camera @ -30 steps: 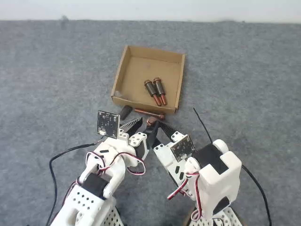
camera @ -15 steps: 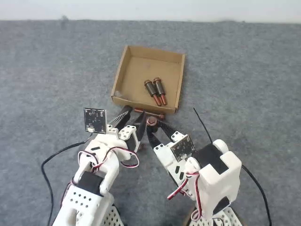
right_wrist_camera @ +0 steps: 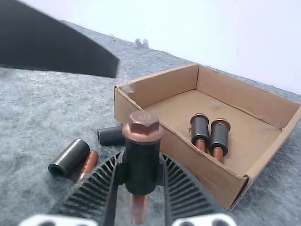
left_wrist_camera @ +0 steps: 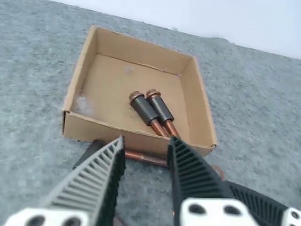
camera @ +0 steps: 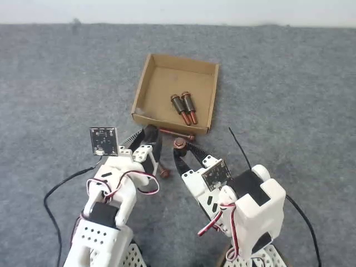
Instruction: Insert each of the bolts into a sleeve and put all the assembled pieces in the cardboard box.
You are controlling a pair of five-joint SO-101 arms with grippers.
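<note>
My right gripper (right_wrist_camera: 140, 162) is shut on a dark sleeve with a copper bolt through it (right_wrist_camera: 139, 155), held upright just in front of the cardboard box (camera: 173, 58). Two assembled pieces (camera: 184, 108) lie side by side inside the box. A loose bolt (camera: 177, 133) lies along the box's front wall. My left gripper (left_wrist_camera: 146, 141) is open and hangs over that bolt (left_wrist_camera: 141, 157), with a loose sleeve (left_wrist_camera: 90, 150) partly behind one finger. In the right wrist view another sleeve (right_wrist_camera: 69, 157) lies on the carpet with a bolt (right_wrist_camera: 87, 165) beside it.
Grey carpet covers the table, with free room left and right of the box. A copper bolt end (camera: 164, 173) shows between the two arms. A black cable (camera: 240, 149) runs from the right arm.
The left arm has swung left and toward the box's front wall, away from the piece held by the right gripper. The right arm has kept still.
</note>
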